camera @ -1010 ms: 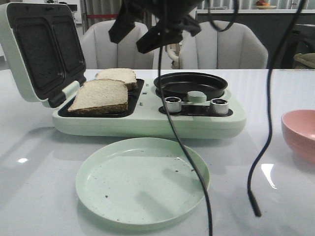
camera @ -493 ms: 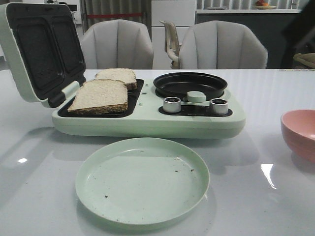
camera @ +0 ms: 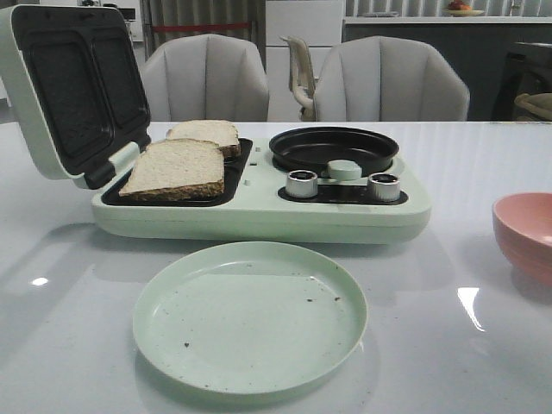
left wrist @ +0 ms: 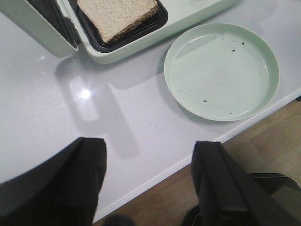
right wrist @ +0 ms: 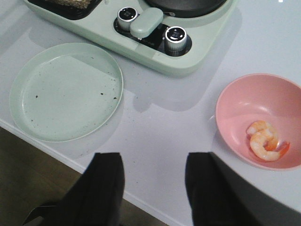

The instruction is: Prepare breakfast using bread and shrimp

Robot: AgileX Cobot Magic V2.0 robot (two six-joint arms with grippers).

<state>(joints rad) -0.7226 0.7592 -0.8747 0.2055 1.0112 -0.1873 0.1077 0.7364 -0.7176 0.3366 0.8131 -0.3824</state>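
Observation:
Two bread slices (camera: pixel 174 168) (camera: pixel 207 134) lie in the open sandwich maker's black tray (camera: pixel 233 177); one slice (left wrist: pixel 117 16) also shows in the left wrist view. The shrimp (right wrist: pixel 264 140) lies in the pink bowl (right wrist: pixel 254 110) at the table's right (camera: pixel 528 235). My left gripper (left wrist: pixel 149 153) is open and empty above the table's near edge, short of the plate. My right gripper (right wrist: pixel 154 167) is open and empty over the near edge, between plate and bowl. Neither gripper appears in the front view.
A pale green plate (camera: pixel 250 315) sits in front of the green breakfast machine (camera: pixel 259 216), whose lid (camera: pixel 65 86) stands open at left. A black frying pan (camera: pixel 335 148) and two knobs (camera: pixel 302 183) (camera: pixel 385 186) occupy its right half. Chairs stand behind the table.
One second ago a black arm and hanging cables crossed the front view above the machine. They have left that view; bread, plate and bowl have not moved.

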